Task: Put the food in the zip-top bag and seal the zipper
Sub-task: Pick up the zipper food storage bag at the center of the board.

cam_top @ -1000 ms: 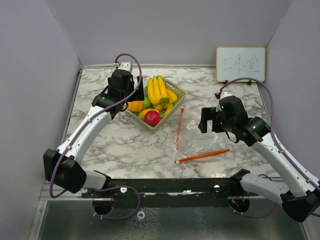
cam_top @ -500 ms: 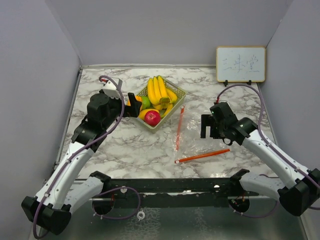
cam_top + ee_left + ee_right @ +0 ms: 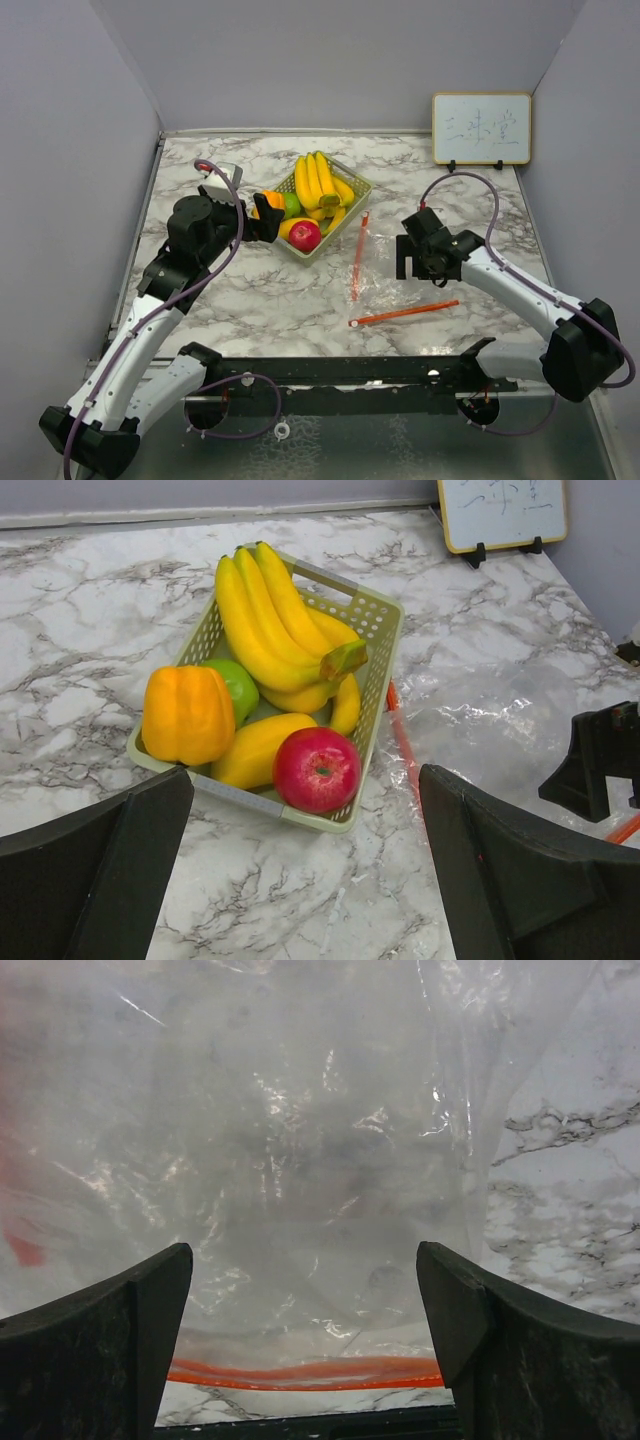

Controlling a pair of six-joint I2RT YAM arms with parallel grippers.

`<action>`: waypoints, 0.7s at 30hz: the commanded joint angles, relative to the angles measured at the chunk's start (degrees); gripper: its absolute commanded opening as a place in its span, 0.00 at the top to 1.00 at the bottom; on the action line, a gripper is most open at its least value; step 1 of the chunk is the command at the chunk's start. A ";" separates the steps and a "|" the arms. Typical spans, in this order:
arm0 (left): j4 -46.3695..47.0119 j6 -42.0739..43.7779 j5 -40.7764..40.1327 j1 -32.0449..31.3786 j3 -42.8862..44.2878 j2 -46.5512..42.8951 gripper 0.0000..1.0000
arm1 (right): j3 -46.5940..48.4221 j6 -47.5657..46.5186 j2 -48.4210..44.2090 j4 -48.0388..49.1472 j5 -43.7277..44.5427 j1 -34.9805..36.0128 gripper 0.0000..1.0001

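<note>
Pale green mesh basket (image 3: 375,615) sits straight ahead of your left pincer (image 3: 300,810), just beyond its fingertips, and it holds all the food. A bunch of yellow bananas (image 3: 265,610) lies along the far side and a single banana (image 3: 255,752) along the near side. A red apple (image 3: 316,768) fills the near corner toward the right finger. Toward the left finger, a green lime (image 3: 238,685) is half hidden behind an orange-yellow lobed fruit (image 3: 186,713). Whatever lies under the bunch is covered. Your left pincer's jaws stand wide apart with nothing between them.

Your clear zip-top bag (image 3: 300,1160) lies flat and crumpled on the marble table (image 3: 580,1210) directly under your right pincer (image 3: 305,1290), with no fruit in it. An orange zipper strip (image 3: 300,1372) crosses just below the fingers in the wrist view. That pincer's jaws are also spread wide and hold nothing. Glare and blur keep you from telling whether the fingertips touch the film. A red smear at the left edge of that view is out of focus, probably more of the zipper.

From above the film nearly vanishes against the marble. Only one orange strip (image 3: 358,257) on the basket side of the pincer and another orange strip (image 3: 405,312) on its near side mark it.
</note>
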 commanded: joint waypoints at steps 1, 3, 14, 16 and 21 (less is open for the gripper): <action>0.09 0.76 2.28 -0.18 -0.06 -1.04 0.01 | -2.01 -0.70 2.34 5.24 -0.98 0.20 0.16; -0.20 0.70 2.32 -0.18 0.10 -1.41 0.01 | -1.51 -1.35 2.45 5.82 -2.02 0.20 0.55; 0.94 -2.51 10.78 -0.18 0.30 -4.77 0.07 | 7.59 3.84 -7.67 4.91 2.50 0.16 0.98; 3.49 -4.33 14.88 -0.18 -1.31 -5.59 0.09 | 8.82 7.29 -10.45 6.54 3.14 0.20 0.98; 12.72 -12.16 21.77 -0.18 -7.71 -7.39 0.11 | 8.91 17.96 -16.02 13.62 3.78 0.14 0.98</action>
